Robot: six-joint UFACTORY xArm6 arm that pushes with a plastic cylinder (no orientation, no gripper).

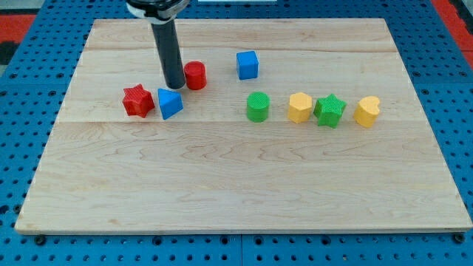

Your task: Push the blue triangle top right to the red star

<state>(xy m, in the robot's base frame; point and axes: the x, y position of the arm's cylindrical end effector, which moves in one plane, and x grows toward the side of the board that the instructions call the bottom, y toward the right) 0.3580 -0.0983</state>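
Observation:
The blue triangle (170,103) lies on the wooden board (244,185) in the view's upper left, just right of the red star (137,100), with a small gap between them. My tip (175,86) stands just above the blue triangle's top edge and close to the left side of a red cylinder (195,75). The rod rises from there to the view's top edge.
A blue cube (247,65) sits right of the red cylinder. A row runs to the view's right: green cylinder (257,106), yellow hexagon block (299,107), green star (329,111), yellow heart-like block (366,111). Blue pegboard surrounds the board.

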